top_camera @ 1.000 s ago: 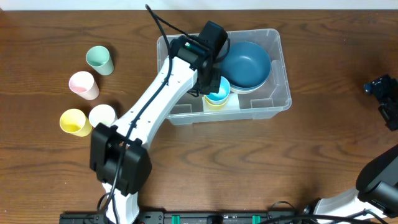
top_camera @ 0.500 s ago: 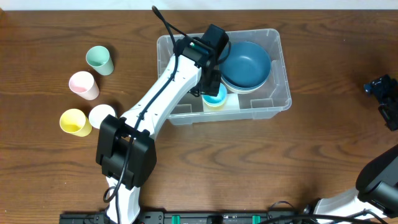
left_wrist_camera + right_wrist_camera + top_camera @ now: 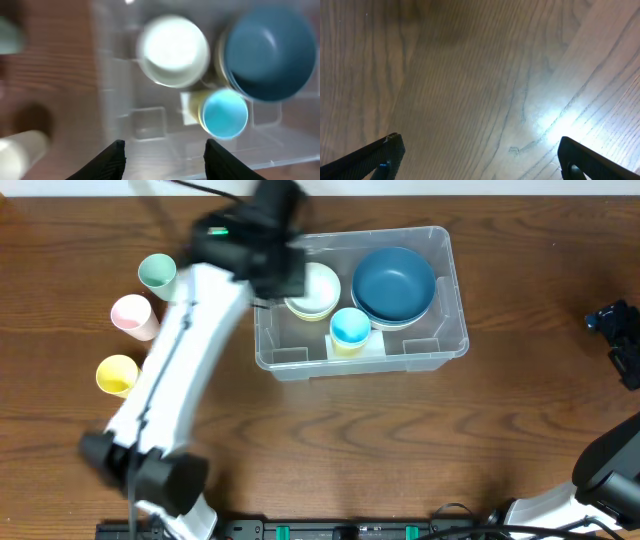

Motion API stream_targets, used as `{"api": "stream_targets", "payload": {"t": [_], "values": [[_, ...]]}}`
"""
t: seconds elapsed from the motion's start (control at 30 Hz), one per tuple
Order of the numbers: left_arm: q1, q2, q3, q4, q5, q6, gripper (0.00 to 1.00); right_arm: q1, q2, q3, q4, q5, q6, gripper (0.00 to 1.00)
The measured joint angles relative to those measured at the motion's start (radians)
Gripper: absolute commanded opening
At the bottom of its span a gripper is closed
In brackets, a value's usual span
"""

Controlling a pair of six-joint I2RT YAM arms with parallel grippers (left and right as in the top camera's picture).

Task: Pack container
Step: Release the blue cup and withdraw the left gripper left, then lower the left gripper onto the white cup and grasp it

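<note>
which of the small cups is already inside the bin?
The light blue cup, in the container beside the dark blue bowl. The green cup, pink cup and yellow cup stand outside, on the table.

container [image 3: 432,332]: blue bowl [image 3: 394,283], cream bowl [image 3: 315,288], blue cup [image 3: 350,327] | left arm [image 3: 172,370] blurred

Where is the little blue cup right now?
In the overhead view, the blue cup sits inside the container, near its front wall, between the cream bowl and the big blue bowl.
</note>
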Motion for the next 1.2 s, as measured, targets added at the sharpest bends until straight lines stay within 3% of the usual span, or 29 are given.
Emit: {"api": "stream_targets", "payload": {"t": [0.2,0.37,0.77,0.9,1.2], "values": [[0.212,-0.040,0.009,-0.138,-0.024,0.000,0.52,0.000,0.000,0.000,0.000,0.000,0.000,0.99],[0.295,-0.008,-0.060,-0.205,-0.027,0.000,0.52,0.000,0.000,0.000,0.000,0.000,0.000,0.99],[0.384,0.006,-0.461,-0.015,-0.061,0.000,0.50,0.000,0.000,0.000,0.000,0.000,0.000,0.99],[0.400,0.007,-0.533,0.048,-0.066,0.003,0.46,0.000,0.000,0.000,0.000,0.000,0.000,0.99],[0.401,0.007,-0.653,0.182,-0.073,0.019,0.46,0.000,0.000,0.000,0.000,0.000,0.000,0.99]]}}
